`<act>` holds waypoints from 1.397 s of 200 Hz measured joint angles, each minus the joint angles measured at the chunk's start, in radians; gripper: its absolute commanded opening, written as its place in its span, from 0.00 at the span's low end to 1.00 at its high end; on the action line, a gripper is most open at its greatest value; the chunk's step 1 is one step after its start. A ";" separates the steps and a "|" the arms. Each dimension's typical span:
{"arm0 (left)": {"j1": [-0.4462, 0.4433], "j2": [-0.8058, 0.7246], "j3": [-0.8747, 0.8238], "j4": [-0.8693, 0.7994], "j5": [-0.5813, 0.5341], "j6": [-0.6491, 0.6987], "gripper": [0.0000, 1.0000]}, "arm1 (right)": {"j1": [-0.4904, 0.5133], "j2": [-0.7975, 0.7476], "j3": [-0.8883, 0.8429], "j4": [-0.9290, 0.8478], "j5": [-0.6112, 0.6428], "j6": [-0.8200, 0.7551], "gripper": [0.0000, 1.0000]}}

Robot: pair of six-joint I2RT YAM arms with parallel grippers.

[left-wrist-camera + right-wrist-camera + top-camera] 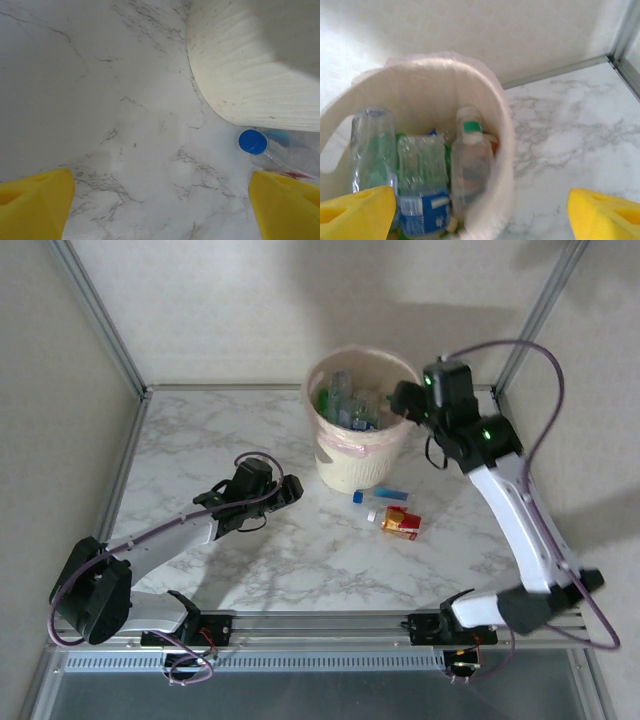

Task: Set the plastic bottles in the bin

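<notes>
The cream bin (350, 465) stands at the back middle of the table with several plastic bottles (350, 400) inside. My right gripper (405, 400) hangs open over its right rim. In the right wrist view that gripper (480, 200) holds nothing; below it a blurred clear bottle with a green band (470, 160) lies in the bin (420, 82) beside a blue-labelled bottle (422, 200). Two bottles lie on the table: a clear one with a blue cap (380, 494) and a red-orange-labelled one (400, 523). My left gripper (285, 492) is open, left of the bin. In its own view the gripper (160, 210) is empty, with the blue-capped bottle (265, 150) just beyond its right finger (285, 205).
A metal frame rail (230, 387) runs along the table's back edge, with posts at both back corners. Bare marble table (300, 560) lies between the arms' bases and the bin. The bin's wall (260, 60) rises at the upper right of the left wrist view.
</notes>
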 measured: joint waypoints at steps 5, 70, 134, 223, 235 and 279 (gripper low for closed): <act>0.000 -0.003 0.000 0.000 -0.002 0.000 0.90 | 0.000 -0.050 -0.059 0.009 0.000 0.018 0.93; 0.053 -0.097 -0.020 0.035 -0.004 -0.045 0.91 | -0.005 -0.367 -0.786 0.138 -0.157 0.182 0.95; 0.074 -0.142 -0.061 0.042 0.004 -0.057 0.91 | -0.058 -0.324 -0.998 0.336 -0.268 0.194 0.99; 0.077 -0.146 -0.069 0.044 0.022 -0.058 0.91 | -0.081 -0.216 -1.038 0.463 -0.293 0.108 0.99; 0.077 -0.146 -0.071 0.045 0.022 -0.058 0.91 | -0.081 -0.212 -1.047 0.482 -0.301 0.098 0.99; 0.077 -0.146 -0.076 0.047 0.026 -0.061 0.91 | -0.081 -0.182 -1.103 0.525 -0.360 0.087 0.99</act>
